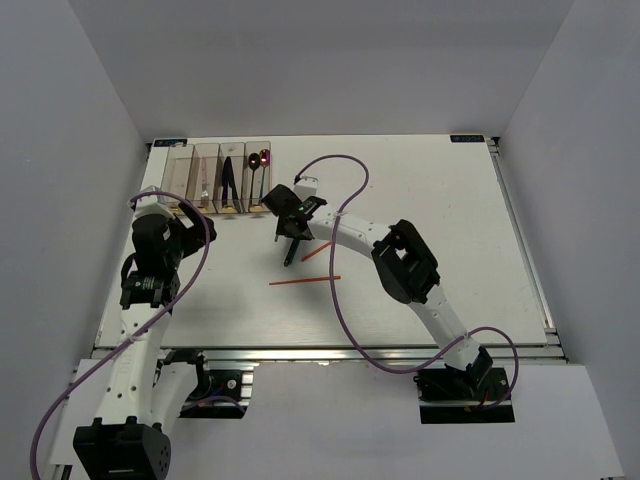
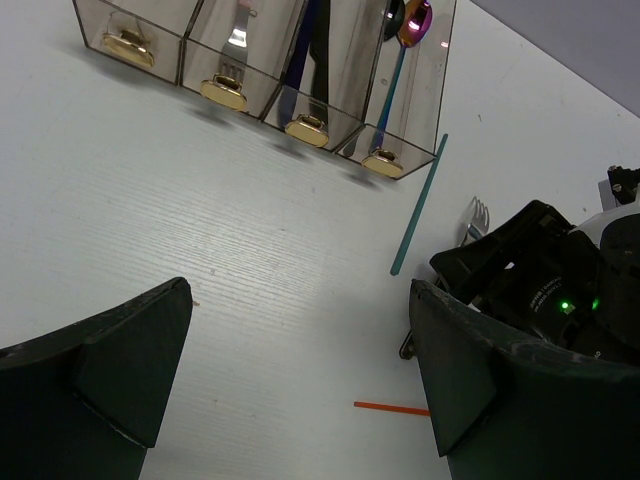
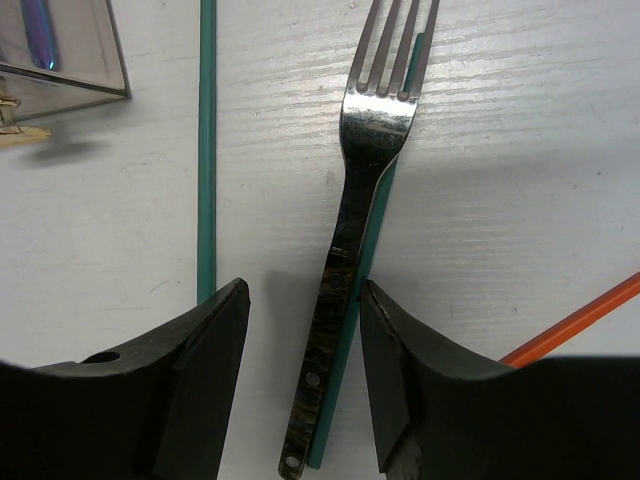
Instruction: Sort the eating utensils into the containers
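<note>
I see my white worktop [image 1: 430, 180] carrying 4 joined containers [image 1: 217, 180], 1 fork [image 3: 375, 110], 2 green chopsticks [image 3: 206, 150] and 2 orange chopsticks [image 1: 305, 281].

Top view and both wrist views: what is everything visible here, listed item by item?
bins: four, clear, joined in a row, table's far left
fork: one, silver, on the table between the right claw's fingers
green chopsticks: two, teal; one beside the fork, one partly under it
red chopsticks: two, orange-red, mid-table
spoons: two, pink-red and dark, rightmost bin
knife: at least one, dark blue, third bin from left
silver piece: one, second bin, kind unclear
table: one, white
cables: two, purple, one per arm
left claw: black, open, near the bins
right claw: black, open, astride the fork handle
</note>
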Controlling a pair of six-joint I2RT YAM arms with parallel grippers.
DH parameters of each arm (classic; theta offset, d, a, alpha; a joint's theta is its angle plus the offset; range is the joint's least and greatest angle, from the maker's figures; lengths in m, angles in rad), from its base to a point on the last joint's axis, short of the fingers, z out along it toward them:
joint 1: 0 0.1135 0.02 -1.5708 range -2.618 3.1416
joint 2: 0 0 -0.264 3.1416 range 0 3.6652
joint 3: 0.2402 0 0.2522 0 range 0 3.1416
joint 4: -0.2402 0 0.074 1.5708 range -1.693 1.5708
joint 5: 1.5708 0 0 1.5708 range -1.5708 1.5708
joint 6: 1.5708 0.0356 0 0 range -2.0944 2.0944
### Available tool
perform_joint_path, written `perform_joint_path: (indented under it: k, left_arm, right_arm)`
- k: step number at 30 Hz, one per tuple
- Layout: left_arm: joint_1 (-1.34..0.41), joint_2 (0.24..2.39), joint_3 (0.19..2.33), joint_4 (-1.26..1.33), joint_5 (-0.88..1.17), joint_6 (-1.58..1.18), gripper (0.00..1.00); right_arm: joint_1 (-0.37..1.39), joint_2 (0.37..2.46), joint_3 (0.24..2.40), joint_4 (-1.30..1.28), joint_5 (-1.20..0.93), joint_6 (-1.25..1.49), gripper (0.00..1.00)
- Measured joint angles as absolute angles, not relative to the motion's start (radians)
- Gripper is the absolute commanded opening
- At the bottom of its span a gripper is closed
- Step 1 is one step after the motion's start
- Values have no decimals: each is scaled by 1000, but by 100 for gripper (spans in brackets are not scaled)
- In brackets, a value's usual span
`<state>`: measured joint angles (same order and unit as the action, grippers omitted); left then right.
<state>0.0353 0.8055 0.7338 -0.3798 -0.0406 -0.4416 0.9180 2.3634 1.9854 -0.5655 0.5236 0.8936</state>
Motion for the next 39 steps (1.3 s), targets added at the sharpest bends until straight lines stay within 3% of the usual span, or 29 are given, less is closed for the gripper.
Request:
perform_joint_path:
  k: [39]
  left_arm:
    - [35,810,734,-380,-36,-442,98]
  right_arm:
    - [897,2365,1991,-543,490,879,53]
